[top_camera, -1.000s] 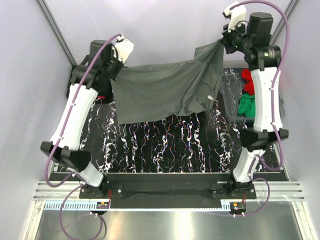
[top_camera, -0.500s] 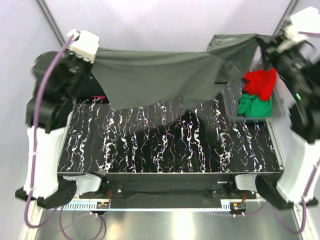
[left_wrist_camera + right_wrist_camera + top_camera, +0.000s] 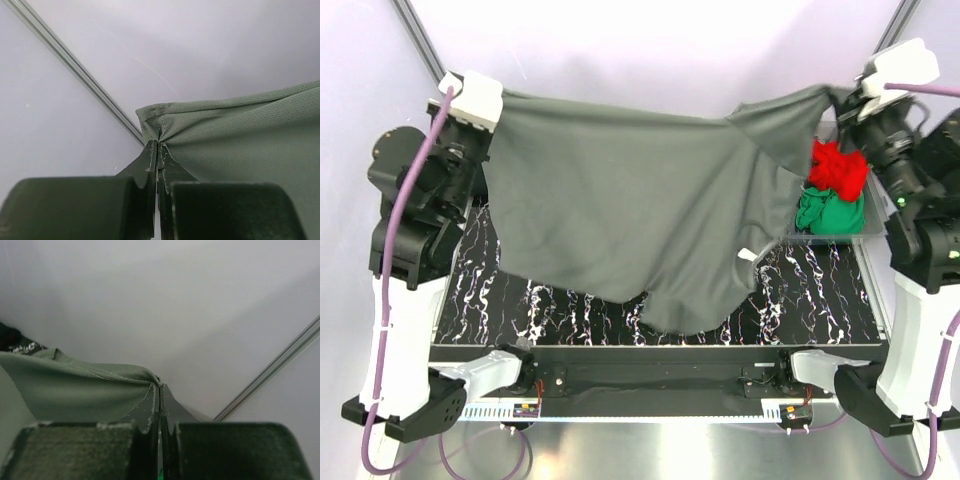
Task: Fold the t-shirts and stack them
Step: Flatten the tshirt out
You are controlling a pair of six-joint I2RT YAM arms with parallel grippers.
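Since the earlier frame, the dark grey t-shirt (image 3: 620,210) had spread wide and sagged lower, hanging over the marbled table (image 3: 810,290). The left gripper (image 3: 157,150) was clamped on 1 corner at 10 o'clock, and the right gripper (image 3: 160,390) on another at 2 o'clock. A red t-shirt (image 3: 838,168) and a green t-shirt (image 3: 828,212) lay in the clear bin (image 3: 850,236) at 3 o'clock.

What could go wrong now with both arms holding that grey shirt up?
Left gripper and right gripper each pinch only a thin edge of the dark grey t-shirt; it may slip out. Its right side hangs by the bin, so lowering might snag it. The uneven hem may land bunched.
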